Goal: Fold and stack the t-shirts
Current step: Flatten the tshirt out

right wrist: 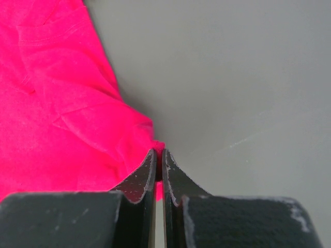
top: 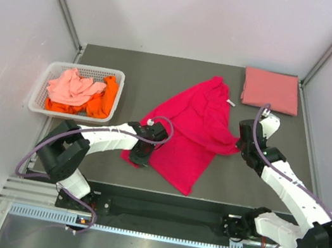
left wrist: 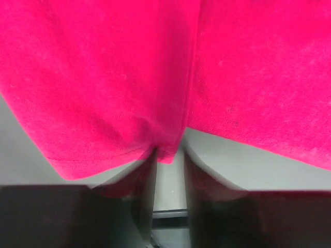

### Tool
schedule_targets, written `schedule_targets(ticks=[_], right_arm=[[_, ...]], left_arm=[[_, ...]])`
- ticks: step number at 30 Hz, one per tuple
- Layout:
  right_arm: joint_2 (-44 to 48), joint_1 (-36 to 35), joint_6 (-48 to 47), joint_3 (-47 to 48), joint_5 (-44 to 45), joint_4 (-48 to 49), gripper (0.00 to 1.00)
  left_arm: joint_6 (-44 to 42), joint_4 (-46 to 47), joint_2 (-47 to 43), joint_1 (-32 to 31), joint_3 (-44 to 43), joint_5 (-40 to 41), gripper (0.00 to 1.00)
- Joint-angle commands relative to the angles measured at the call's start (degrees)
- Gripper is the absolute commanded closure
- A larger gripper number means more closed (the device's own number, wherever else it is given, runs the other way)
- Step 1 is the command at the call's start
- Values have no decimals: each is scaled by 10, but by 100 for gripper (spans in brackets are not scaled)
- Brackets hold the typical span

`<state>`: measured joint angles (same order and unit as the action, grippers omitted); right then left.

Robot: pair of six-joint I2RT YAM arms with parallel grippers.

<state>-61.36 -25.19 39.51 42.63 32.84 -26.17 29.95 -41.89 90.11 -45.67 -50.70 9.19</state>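
Top external view: magenta-red t-shirt [top: 194, 129] lies spread but rumpled in the middle of the table [top: 155, 74], between both arms. Left gripper [left wrist: 169, 152] sits at its near-left hem, jaws parted, the hem corner dipping into the gap. Right gripper [right wrist: 159, 153] is at the shirt's right edge, fingers pressed together and pinching a bit of magenta cloth. Salmon pink t-shirt [top: 271, 90] lies folded flat at the far right corner. White basket [top: 36, 101] at left holds pale coral t-shirt [top: 73, 87] bunched over orange t-shirt [top: 104, 101].
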Motion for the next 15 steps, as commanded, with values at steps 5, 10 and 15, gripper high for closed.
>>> schedule_targets(ticks=[5, 10, 15], right_arm=[[-21, 43, 30, 16, 0, -32, 94], [-46, 64, 53, 83, -13, -121, 66], [-32, 56, 60, 69, -121, -49, 61]], left_arm=[[19, -32, -16, -5, -11, 28, 100], [26, -81, -91, -5, -39, 61, 100], [26, -100, -136, -5, -47, 63, 100]])
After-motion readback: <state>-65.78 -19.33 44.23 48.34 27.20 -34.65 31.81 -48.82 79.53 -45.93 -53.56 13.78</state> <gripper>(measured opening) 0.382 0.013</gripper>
